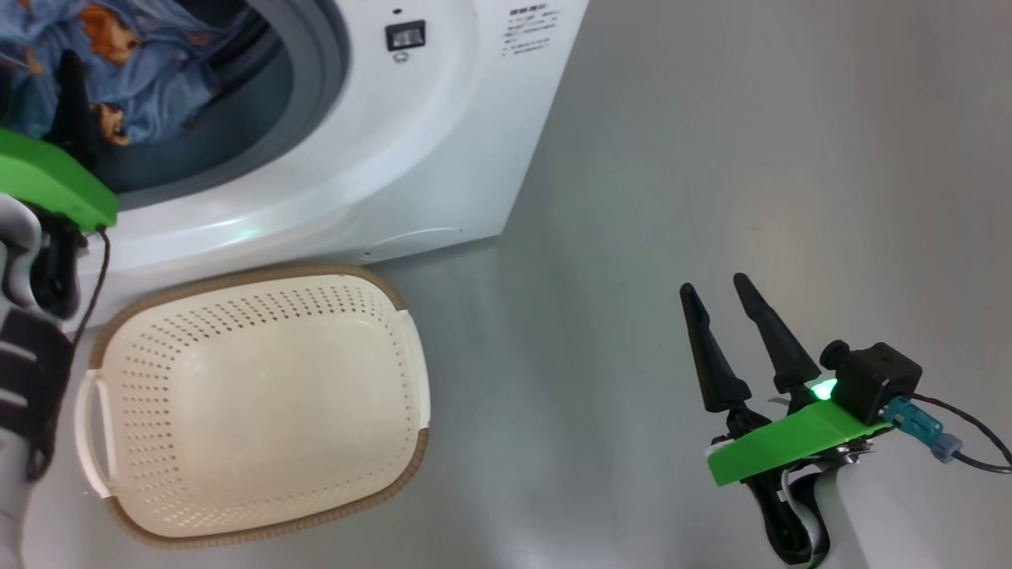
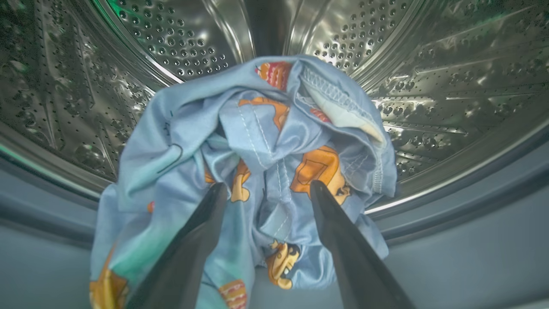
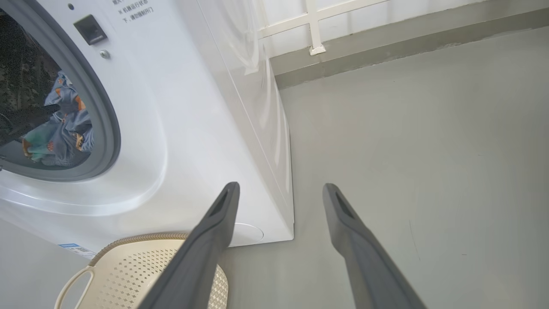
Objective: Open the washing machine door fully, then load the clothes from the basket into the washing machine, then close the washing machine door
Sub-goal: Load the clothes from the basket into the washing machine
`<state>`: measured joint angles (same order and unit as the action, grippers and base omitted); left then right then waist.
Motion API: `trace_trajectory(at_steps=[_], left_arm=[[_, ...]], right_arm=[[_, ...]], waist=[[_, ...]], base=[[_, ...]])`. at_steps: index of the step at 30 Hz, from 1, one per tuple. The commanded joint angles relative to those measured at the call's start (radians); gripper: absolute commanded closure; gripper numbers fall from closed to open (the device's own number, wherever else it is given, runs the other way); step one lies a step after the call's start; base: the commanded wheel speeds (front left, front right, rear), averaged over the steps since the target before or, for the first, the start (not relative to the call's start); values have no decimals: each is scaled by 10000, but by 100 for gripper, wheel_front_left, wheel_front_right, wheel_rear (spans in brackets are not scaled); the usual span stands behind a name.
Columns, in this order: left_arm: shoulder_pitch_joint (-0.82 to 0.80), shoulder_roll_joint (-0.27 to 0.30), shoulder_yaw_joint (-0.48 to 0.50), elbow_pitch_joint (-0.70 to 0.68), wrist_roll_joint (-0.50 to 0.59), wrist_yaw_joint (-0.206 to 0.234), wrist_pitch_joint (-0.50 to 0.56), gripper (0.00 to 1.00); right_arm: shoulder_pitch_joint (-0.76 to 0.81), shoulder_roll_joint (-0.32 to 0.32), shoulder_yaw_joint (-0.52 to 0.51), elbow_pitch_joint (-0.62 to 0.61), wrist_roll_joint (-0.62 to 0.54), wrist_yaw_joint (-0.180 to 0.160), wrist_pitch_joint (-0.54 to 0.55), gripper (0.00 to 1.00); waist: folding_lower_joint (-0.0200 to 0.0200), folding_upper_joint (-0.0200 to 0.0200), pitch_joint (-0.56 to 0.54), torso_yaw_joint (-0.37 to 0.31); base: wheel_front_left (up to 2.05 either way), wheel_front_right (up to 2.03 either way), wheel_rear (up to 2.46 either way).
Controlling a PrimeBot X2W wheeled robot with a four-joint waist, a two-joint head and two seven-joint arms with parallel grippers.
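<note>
The left gripper is seen with its two dark fingers spread apart and nothing clamped between them. Its tips are held just in front of the clothes. The light-blue printed fabric is heaped at the mouth of the steel drum and is draped out over the grey-blue gasket. The right gripper is held over the grey floor, with its fingers likewise parted and nothing held. The basket is set on the floor just before the front of the washing machine, to the left of the right gripper. Behind the washing machine, a pale wall is seen.
</note>
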<state>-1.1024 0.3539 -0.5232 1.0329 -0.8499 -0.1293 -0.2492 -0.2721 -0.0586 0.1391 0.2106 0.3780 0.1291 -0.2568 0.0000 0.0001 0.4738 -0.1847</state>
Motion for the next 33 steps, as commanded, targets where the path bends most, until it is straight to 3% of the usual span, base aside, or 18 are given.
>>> trace_trajectory(at_steps=[1, 7, 16, 25, 33], left_arm=[[289, 490, 490, -527, 93, -13, -121, 0], [1695, 278, 1832, -1846, 1248, -14, -124, 0], [4155, -714, 4037, -3714, 3272, -14, -125, 0], [6145, -1441, 4879, -4800, 4239, -14, -125, 0], [7922, -1706, 5186, -5550, 4716, -14, -125, 0]], right_arm=[[123, -55, 119, -179, -121, 16, -49, 0], [232, -251, 5, -172, -132, 16, -49, 0], [597, -677, 27, 1, -103, 16, -49, 0], [1160, -1118, 14, 194, 43, 16, -49, 0], [1768, -1441, 4, 329, 229, 16, -49, 0]], waist=[[0, -1, -174, 155], [0, -1, -505, 445], [0, -1, -1436, 909], [0, -1, -2558, 1291], [0, -1, -3518, 1550]], base=[[0, 0, 0], [0, 0, 0], [0, 0, 0], [0, 0, 0], [0, 0, 0]])
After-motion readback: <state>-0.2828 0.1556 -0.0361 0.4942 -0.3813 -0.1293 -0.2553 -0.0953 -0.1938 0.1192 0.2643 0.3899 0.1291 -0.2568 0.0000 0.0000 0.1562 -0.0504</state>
